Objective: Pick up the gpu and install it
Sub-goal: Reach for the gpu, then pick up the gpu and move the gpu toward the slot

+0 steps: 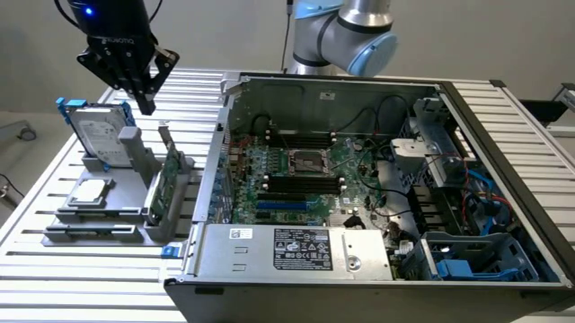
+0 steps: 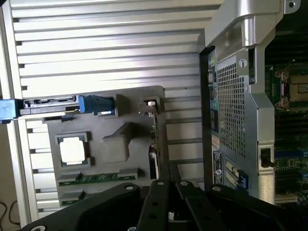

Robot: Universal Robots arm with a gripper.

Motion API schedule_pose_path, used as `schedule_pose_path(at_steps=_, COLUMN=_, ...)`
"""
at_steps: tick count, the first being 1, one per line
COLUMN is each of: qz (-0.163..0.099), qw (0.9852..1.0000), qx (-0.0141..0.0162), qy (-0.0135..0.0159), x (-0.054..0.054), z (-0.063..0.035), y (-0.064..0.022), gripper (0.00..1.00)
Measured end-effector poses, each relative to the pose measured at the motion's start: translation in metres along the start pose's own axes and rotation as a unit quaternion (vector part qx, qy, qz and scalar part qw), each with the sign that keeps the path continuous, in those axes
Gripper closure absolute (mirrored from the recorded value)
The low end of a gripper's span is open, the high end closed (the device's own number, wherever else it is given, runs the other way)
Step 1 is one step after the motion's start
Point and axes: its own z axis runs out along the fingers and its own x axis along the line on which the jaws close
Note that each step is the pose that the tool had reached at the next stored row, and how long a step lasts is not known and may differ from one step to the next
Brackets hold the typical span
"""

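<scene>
Black end effector [image 1: 145, 106] closed, empty, thin green gpu [image 1: 163, 183] upright in grey holder [image 1: 171, 225]

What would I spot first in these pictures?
The big open grey metal computer case sits in the middle, its large green motherboard bare inside. Toward the exterior view's left, the black gripper hangs shut over a grey holder where the thin green gpu card stands on edge.

Gpu [image 1: 163, 180] in holder [image 1: 90, 233] beside case [image 1: 359, 303]

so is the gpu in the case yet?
Out. The gpu stands on edge in the grey holder beside the case; the shut hand hovers above the holder.
</scene>
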Motion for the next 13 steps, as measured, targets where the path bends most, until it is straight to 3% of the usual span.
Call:
schedule_pose_path(at_steps=2, qz=0.000, qw=1.0000, qx=0.0032, qy=-0.0003, x=0.0030, z=0.0002, y=-0.0002, gripper=0.89)
schedule_pose_path(at_steps=13, qz=0.000, qw=1.0000, qx=0.0034, qy=-0.0003, x=0.0030, z=0.0001, y=-0.0002, gripper=0.89)
